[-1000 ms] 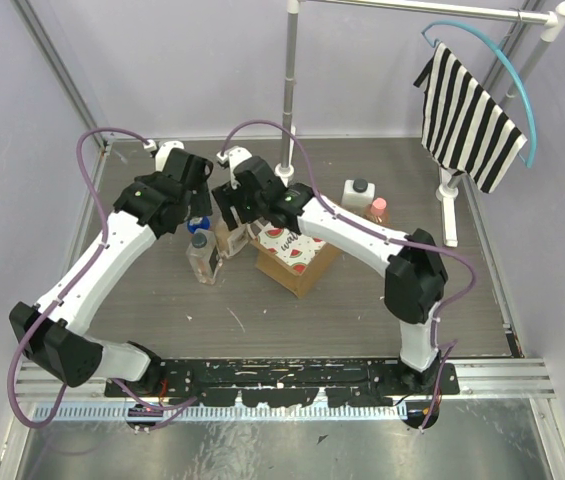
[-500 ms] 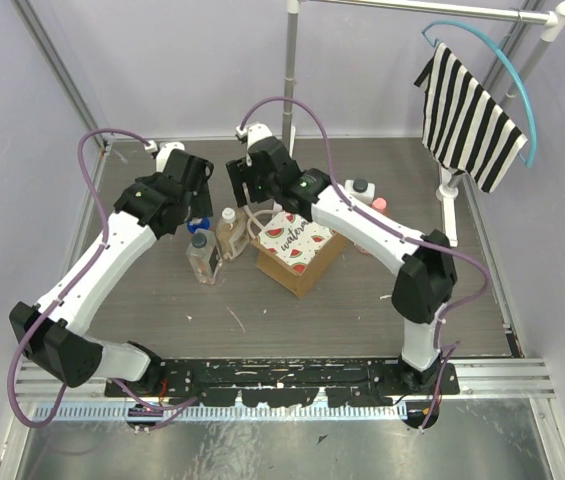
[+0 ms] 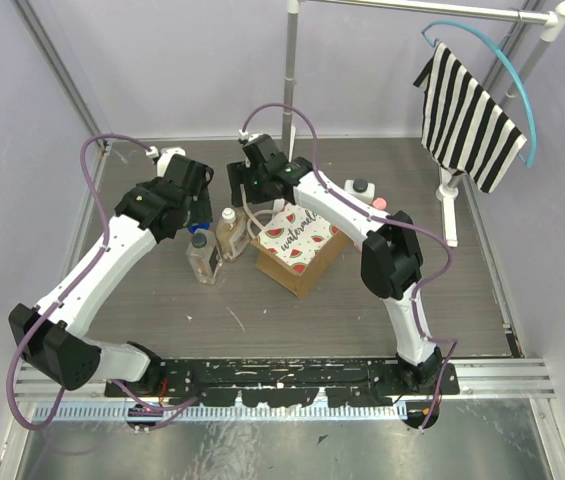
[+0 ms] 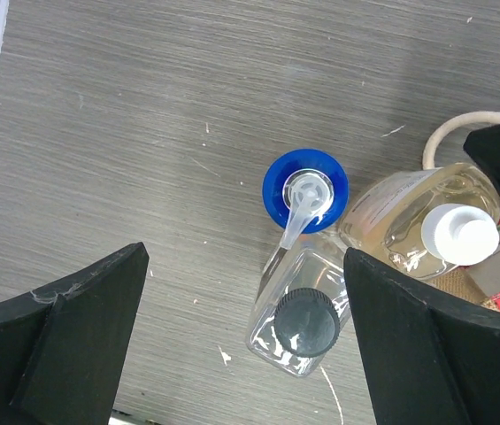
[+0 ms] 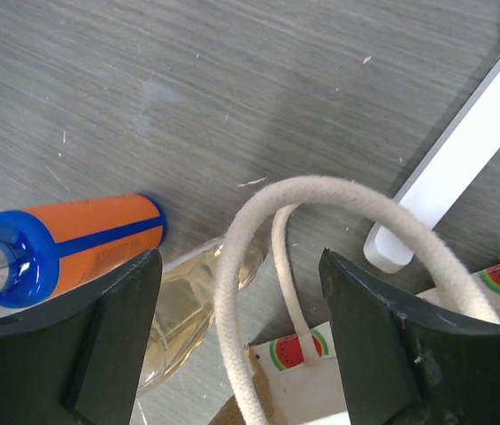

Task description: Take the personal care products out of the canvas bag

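Note:
The tan canvas bag (image 3: 297,243) with watermelon prints stands mid-table, its white rope handle (image 5: 316,202) looping out. Left of it stand a clear square bottle with a dark cap (image 3: 201,258) (image 4: 303,323), a translucent bottle with a white cap (image 3: 228,231) (image 4: 458,235) and an orange bottle with a blue pump cap (image 4: 305,189) (image 5: 65,241). A white bottle (image 3: 359,192) and a peach bottle with a pink cap (image 3: 377,207) stand behind the bag. My left gripper (image 3: 194,207) (image 4: 245,345) is open and empty above the left bottles. My right gripper (image 3: 250,192) (image 5: 241,341) is open and empty above the handle.
A white clothes stand has its pole (image 3: 288,90) behind the bag and a foot (image 3: 449,205) (image 5: 462,142) at the right. A black-and-white striped cloth (image 3: 467,115) hangs on a blue hanger at the top right. Purple walls close in the left and back.
My right gripper has drawn back from the white-capped bottle, which now stands free beside the bag. The left arm has hardly moved.

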`<state>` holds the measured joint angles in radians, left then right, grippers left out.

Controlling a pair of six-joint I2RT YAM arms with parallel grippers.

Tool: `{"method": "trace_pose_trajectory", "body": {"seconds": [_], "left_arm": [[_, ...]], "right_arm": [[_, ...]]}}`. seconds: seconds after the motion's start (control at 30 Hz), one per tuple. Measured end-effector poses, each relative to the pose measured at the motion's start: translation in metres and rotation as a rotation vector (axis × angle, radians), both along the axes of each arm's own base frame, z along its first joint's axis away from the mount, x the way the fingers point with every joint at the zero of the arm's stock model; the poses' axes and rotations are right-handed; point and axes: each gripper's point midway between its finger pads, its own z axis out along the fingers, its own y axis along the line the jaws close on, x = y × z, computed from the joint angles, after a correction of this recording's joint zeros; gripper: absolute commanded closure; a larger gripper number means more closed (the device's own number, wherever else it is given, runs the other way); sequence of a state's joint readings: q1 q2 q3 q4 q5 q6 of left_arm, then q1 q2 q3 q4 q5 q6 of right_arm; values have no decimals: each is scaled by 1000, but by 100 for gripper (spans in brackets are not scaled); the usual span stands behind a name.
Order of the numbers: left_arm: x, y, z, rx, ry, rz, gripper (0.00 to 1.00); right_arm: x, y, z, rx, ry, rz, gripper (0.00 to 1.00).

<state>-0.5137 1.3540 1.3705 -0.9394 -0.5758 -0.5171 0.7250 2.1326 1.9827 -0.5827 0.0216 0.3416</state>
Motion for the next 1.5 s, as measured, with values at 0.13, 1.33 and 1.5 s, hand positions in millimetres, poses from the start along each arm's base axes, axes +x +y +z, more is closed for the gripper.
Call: {"method": "trace_pose_trajectory", "body": {"seconds": [0.13,1.33,1.5], "left_arm": [[1,0,0,-2,-3,0,0],[-1,5,12,8,-38,-5,0],[-3,7,14,22,-39,-8,1]], "right_arm": [[-6,0,-2,-5,30,6,29],[41,26,-12,80,22,26,99],[41,12,-2,75,-40,0,99]]}}
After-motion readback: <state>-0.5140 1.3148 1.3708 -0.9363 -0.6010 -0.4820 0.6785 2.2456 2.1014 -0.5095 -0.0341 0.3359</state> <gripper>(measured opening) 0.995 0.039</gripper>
